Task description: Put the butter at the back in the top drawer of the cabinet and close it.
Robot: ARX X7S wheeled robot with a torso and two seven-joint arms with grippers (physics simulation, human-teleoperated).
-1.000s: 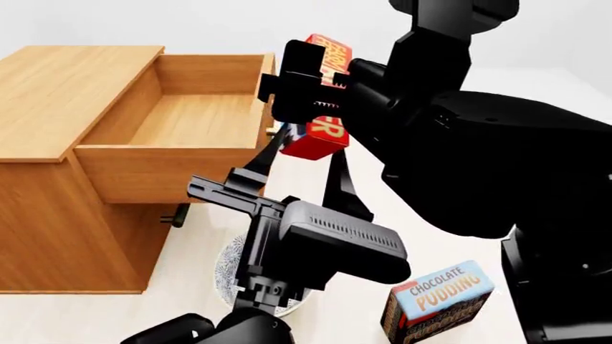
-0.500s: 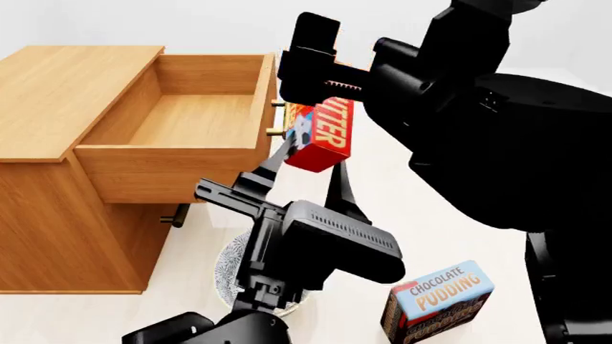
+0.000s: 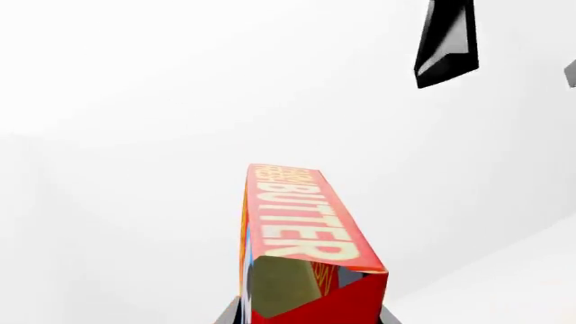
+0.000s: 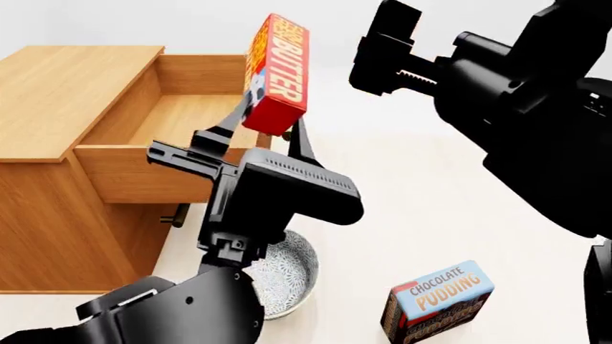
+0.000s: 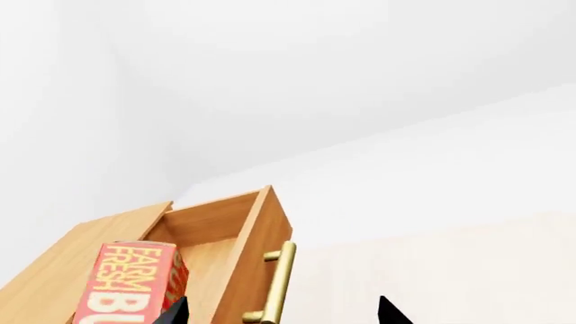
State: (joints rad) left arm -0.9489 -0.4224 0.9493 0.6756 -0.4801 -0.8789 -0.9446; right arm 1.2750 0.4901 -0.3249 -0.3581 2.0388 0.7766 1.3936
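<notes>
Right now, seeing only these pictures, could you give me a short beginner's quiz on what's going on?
1. True or false: the top drawer is open.
2. Which hand holds the butter? A: the left hand. B: the right hand. C: neither.
3. Fill in: the box to the right of the bowl reads "Chocolate ___".

Key: 1 true; 2 A; 3 Pudding.

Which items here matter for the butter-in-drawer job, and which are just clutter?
Job:
- red-orange butter carton, held by the left gripper
- open light-wood top drawer with brass bar handle
- light brown wooden cabinet

Lying about:
- dark brown and blue Chocolate Pudding box
- pale speckled bowl

The right gripper is empty.
</notes>
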